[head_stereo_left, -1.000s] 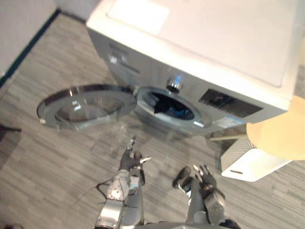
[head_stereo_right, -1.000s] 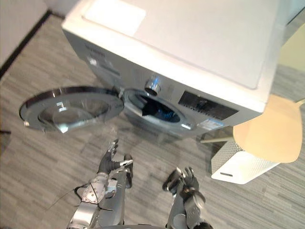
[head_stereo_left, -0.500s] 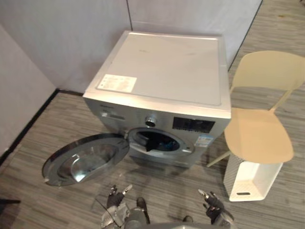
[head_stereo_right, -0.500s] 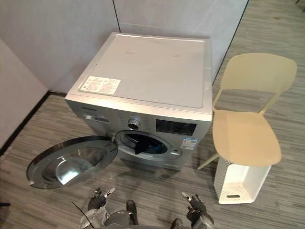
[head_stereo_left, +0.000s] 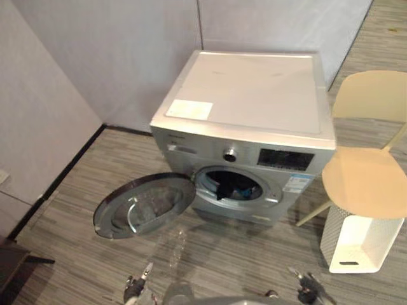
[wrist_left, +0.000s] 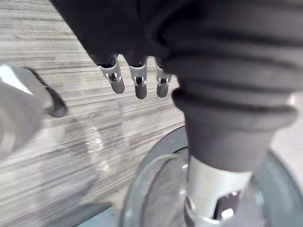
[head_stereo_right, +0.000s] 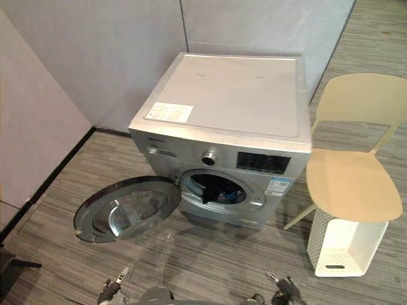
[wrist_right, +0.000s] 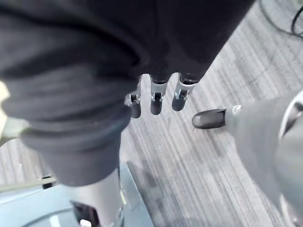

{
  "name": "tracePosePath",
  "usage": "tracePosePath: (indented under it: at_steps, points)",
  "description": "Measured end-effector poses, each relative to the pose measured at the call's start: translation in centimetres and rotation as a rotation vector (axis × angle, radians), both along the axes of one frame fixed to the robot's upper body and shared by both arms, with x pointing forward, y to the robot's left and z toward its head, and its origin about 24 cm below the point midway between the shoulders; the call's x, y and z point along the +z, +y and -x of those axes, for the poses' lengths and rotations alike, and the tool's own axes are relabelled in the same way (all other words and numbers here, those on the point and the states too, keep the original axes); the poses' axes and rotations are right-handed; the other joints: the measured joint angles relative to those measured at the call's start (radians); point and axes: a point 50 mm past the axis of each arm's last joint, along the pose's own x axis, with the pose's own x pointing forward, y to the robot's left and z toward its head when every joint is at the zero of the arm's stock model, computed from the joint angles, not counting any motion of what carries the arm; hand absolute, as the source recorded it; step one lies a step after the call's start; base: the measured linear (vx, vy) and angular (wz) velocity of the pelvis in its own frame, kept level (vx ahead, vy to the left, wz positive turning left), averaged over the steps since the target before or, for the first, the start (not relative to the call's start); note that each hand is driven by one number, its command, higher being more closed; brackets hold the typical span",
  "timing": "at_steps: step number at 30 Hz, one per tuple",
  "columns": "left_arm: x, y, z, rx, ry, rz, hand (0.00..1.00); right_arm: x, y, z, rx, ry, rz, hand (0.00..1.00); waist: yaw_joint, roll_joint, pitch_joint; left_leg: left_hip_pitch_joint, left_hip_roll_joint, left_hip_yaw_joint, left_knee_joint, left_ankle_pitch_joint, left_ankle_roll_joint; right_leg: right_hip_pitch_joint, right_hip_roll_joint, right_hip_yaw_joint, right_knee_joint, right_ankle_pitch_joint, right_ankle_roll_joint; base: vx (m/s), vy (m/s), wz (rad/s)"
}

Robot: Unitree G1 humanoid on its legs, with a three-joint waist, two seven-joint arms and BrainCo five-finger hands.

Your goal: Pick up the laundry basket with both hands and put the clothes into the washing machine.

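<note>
The silver washing machine [head_stereo_left: 254, 108] stands against the wall with its round door [head_stereo_left: 143, 204] swung open to the left. Dark and blue clothes [head_stereo_left: 232, 189] lie inside the drum. The white perforated laundry basket [head_stereo_left: 357, 244] stands on the floor to the right of the machine, its top hidden under a chair seat. My left hand [head_stereo_left: 135, 289] and right hand [head_stereo_left: 306, 290] show at the bottom edge, well short of the machine. In the wrist views the left hand [wrist_left: 140, 85] and right hand [wrist_right: 154, 99] have straight fingers over bare floor and hold nothing.
A beige chair [head_stereo_left: 369, 175] stands right of the washer, over the basket. Grey walls [head_stereo_left: 95, 76] close off the back and left, with a dark skirting line along the floor. Striped grey flooring [head_stereo_left: 241, 254] lies open in front of the machine.
The camera has risen and pulled back, so the whole washer, the walls and the chair now show. Both hands now show at the bottom edge. Nothing was taken hold of.
</note>
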Motion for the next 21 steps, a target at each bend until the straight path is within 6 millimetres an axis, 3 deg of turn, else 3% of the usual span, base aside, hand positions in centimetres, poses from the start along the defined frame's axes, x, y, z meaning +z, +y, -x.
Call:
tracePosePath:
  at_steps: [2, 3, 4, 6, 8, 10, 13, 15, 17, 18, 21]
  points:
    - [2.1, 2.0, -1.9, 0.036, -0.1, -0.08, 0.0, -0.4, 0.5, 1.0, -0.028, 0.035, -0.025, 0.0, -0.022, 0.006, 0.005, 0.004, -0.024, 0.001, -0.07, -0.04, -0.028, 0.013, -0.02, -0.041, -0.023, 0.037, 0.036, -0.07, 0.31, 0.77]
    - [2.8, 2.8, -2.3, 0.054, -0.125, -0.11, 0.0, -0.6, 0.9, 1.4, -0.041, 0.045, -0.039, 0.0, -0.017, 0.008, 0.005, 0.006, -0.035, 0.008, -0.075, -0.033, -0.019, 0.021, -0.023, -0.047, -0.042, 0.049, 0.029, -0.07, 0.299, 0.29]
    - [4.5, 5.4, -1.9, 0.129, -0.162, -0.202, 0.0, -0.8, 1.7, 1.6, -0.041, 0.049, -0.066, 0.0, -0.016, -0.004, -0.007, 0.028, -0.058, 0.028, -0.09, -0.032, -0.016, 0.039, -0.034, -0.028, -0.079, 0.078, 0.026, -0.02, 0.181, -0.17]
    - [6.2, 8.1, -1.4, 0.193, -0.179, -0.304, 0.0, -0.9, 2.2, 1.5, -0.023, 0.044, -0.074, 0.0, -0.017, 0.0, -0.017, 0.057, -0.074, 0.052, -0.11, -0.035, -0.012, 0.058, -0.046, -0.002, -0.096, 0.099, 0.038, -0.03, 0.098, -0.31]
    - [7.7, 10.3, -1.5, 0.191, -0.171, -0.406, 0.0, -0.7, 2.4, 0.9, 0.017, 0.022, -0.07, 0.0, -0.019, 0.01, -0.042, 0.065, -0.078, 0.065, -0.13, -0.034, -0.013, 0.045, -0.045, 0.007, -0.111, 0.108, 0.038, -0.02, 0.023, -0.25]
    - [9.1, 11.6, -3.0, 0.157, -0.19, -0.481, 0.0, -0.3, 2.3, -0.1, 0.094, -0.011, -0.054, 0.0, -0.018, 0.034, -0.042, 0.064, -0.078, 0.07, -0.142, -0.027, -0.02, 0.026, -0.037, 0.016, -0.124, 0.12, 0.037, 0.03, -0.007, -0.2]
    - [12.2, 14.2, -6.4, 0.072, -0.195, -0.647, 0.0, 0.4, 2.5, -2.3, 0.252, -0.066, -0.025, 0.0, -0.02, 0.045, -0.036, 0.03, -0.066, 0.091, -0.159, 0.002, -0.026, -0.04, -0.022, 0.058, -0.121, 0.143, 0.039, 0.02, -0.025, -0.33]
    - [15.6, 16.6, -10.3, 0.026, -0.232, -0.748, 0.0, 1.3, 3.1, -4.9, 0.346, -0.142, -0.019, 0.0, -0.021, 0.026, 0.006, -0.003, -0.053, 0.109, -0.16, 0.016, -0.031, -0.099, -0.015, 0.084, -0.101, 0.151, 0.036, -0.06, -0.033, -0.3]
    - [19.8, 18.4, -14.1, -0.017, -0.263, -0.837, 0.0, 2.4, 3.9, -7.6, 0.417, -0.227, -0.006, 0.0, -0.023, -0.012, 0.075, -0.044, -0.046, 0.114, -0.153, 0.031, -0.03, -0.163, -0.016, 0.104, -0.062, 0.15, 0.035, -0.14, -0.033, -0.19]
    - [23.9, 19.2, -17.2, -0.058, -0.291, -0.911, 0.0, 3.5, 4.6, -9.7, 0.445, -0.305, -0.004, 0.0, -0.025, -0.056, 0.137, -0.09, -0.041, 0.116, -0.142, 0.044, -0.029, -0.221, -0.017, 0.118, -0.033, 0.153, 0.031, -0.17, -0.024, -0.08]
    - [30.2, 18.6, -21.5, -0.108, -0.377, -0.956, 0.0, 5.1, 5.7, -12.0, 0.466, -0.415, -0.012, 0.0, -0.039, -0.149, 0.224, -0.21, -0.026, 0.112, -0.088, 0.054, -0.025, -0.31, -0.014, 0.113, -0.024, 0.171, 0.007, -0.14, -0.025, 0.05]
